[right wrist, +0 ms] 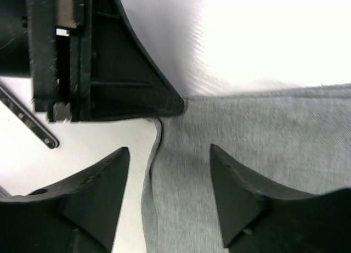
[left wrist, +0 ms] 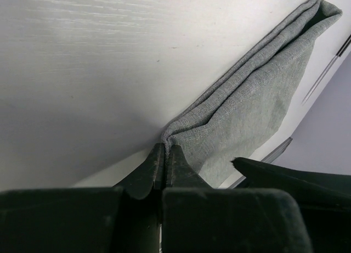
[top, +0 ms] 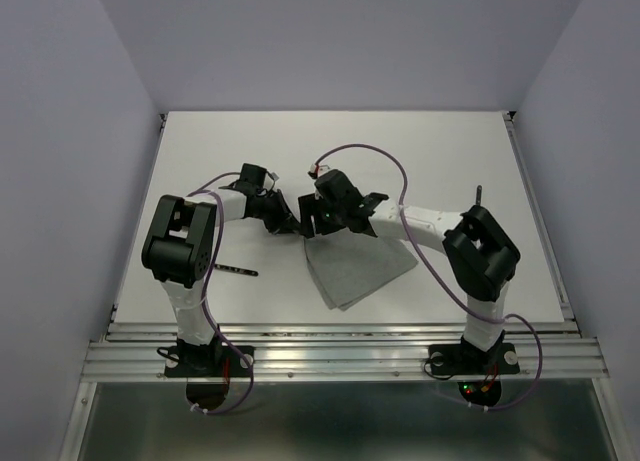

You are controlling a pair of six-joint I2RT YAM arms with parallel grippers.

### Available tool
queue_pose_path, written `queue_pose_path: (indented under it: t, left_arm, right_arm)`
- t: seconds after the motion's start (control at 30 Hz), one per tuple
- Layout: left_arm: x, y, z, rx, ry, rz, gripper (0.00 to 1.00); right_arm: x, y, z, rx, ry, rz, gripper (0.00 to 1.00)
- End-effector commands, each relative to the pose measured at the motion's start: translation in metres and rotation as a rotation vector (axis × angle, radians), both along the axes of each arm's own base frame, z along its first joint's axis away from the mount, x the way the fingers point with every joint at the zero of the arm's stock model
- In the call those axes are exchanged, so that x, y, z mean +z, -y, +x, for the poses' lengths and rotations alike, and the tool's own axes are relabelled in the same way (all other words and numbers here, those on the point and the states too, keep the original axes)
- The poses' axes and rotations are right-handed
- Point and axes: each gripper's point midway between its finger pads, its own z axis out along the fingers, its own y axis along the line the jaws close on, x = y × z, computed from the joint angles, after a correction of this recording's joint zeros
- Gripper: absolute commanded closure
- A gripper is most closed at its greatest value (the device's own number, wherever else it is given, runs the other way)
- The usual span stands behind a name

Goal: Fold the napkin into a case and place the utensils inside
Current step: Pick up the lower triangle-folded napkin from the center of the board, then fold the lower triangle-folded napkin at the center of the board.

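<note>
Two sets of jaws meet at the far corner of the napkin (top: 360, 271), mid-counter (top: 420, 151): with the left jaws pinched shut on the cloth and the right jaws open astride its edge, close the right before you lift both level.

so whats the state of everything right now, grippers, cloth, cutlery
napkin: folded in layers, one corner pinched
left gripper: shut on the napkin corner
right gripper: open, fingers either side of the napkin edge
left utensil: lying loose, outside the napkin
right utensil: lying loose, outside the napkin
</note>
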Motion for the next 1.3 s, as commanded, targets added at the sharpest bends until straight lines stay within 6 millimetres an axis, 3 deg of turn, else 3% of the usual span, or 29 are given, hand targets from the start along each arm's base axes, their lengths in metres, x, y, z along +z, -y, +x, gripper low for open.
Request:
queue_pose_path:
  t: [0.0,0.2,0.4,0.6,0.8,0.93,1.27]
  left_arm:
    - [0.006,-0.001,0.000,0.022,-0.038,0.021,1.00]
    - [0.004,-0.006,-0.004,0.052,-0.094,0.052,1.00]
    - [0.009,-0.010,-0.001,0.082,-0.093,0.083,1.00]
    - [0.011,-0.010,0.006,0.092,-0.088,0.091,1.00]
    - [0.012,-0.011,0.008,0.101,-0.086,0.099,1.00]
    - [0.012,-0.010,0.011,0.106,-0.084,0.098,1.00]
    - [0.015,-0.012,0.013,0.110,-0.075,0.109,1.00]
  right_arm:
    - [0.036,0.016,0.012,-0.046,0.126,0.005,0.31]
    - [0.030,0.017,-0.011,-0.005,0.246,-0.132,0.22]
    - [0.025,0.014,-0.031,0.065,0.310,-0.217,0.20]
    - [0.027,0.021,-0.077,0.113,0.290,-0.237,0.22]
    - [-0.004,0.037,-0.142,0.126,0.180,-0.286,0.24]
    - [-0.025,0.037,-0.166,0.146,0.143,-0.318,0.26]
    - [-0.046,0.046,-0.163,0.068,0.139,-0.361,0.40]
